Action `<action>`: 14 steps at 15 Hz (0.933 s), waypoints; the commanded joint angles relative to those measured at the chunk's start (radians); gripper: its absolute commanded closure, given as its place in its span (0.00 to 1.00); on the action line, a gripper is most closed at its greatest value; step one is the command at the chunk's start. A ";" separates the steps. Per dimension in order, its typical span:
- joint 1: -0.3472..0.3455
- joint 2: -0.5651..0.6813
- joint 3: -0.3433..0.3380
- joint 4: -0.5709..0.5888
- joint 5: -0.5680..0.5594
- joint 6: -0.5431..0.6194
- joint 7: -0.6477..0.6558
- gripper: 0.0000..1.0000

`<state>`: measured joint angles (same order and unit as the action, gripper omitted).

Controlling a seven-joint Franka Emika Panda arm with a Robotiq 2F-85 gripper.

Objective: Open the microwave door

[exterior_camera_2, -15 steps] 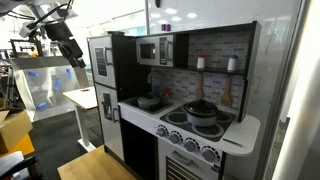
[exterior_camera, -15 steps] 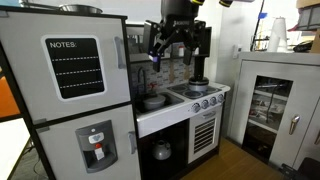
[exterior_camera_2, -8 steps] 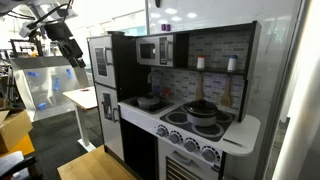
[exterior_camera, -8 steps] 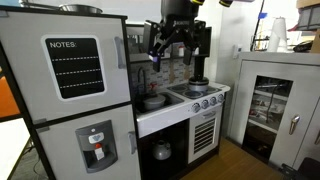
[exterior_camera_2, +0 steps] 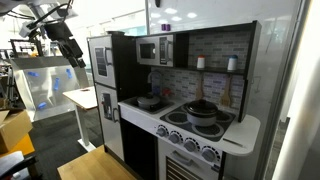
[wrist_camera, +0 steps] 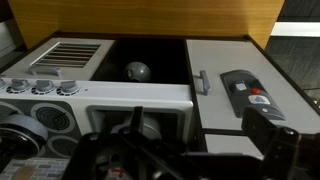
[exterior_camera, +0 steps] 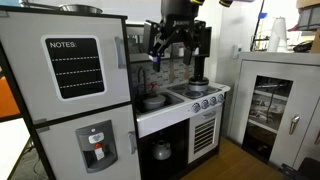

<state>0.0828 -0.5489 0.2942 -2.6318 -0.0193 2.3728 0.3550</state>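
Observation:
The microwave door (exterior_camera_2: 149, 50) is a small white-framed door with a dark window, set high in the toy kitchen beside the fridge. It is closed. My gripper (exterior_camera_2: 72, 52) hangs in the air well away from the front of the kitchen, at about the microwave's height and not touching anything. In an exterior view the gripper (exterior_camera: 178, 55) shows its black fingers spread apart and empty. In the wrist view the fingers (wrist_camera: 180, 150) are dark shapes at the bottom edge. The microwave door is not in the wrist view.
The tall white fridge with a chalkboard (exterior_camera: 75, 65) fills the near side. A stove with pots (exterior_camera_2: 200, 112), an oven door with a grille (wrist_camera: 65, 55) and a dark open compartment with a kettle (wrist_camera: 138, 70) sit below. A white glass-door cabinet (exterior_camera: 268, 105) stands beside the kitchen.

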 commanded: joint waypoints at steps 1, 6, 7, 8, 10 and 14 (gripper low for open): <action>0.009 0.001 -0.009 0.002 -0.006 -0.004 0.004 0.00; -0.008 0.038 -0.020 0.038 -0.028 0.009 -0.019 0.00; -0.017 0.046 -0.026 0.051 -0.041 0.007 -0.023 0.00; -0.026 0.054 -0.033 0.063 -0.057 0.006 -0.027 0.00; -0.042 0.072 -0.058 0.085 -0.079 0.004 -0.042 0.00; -0.054 0.126 -0.102 0.118 -0.081 0.015 -0.081 0.00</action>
<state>0.0325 -0.4769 0.2086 -2.5528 -0.0905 2.3769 0.3020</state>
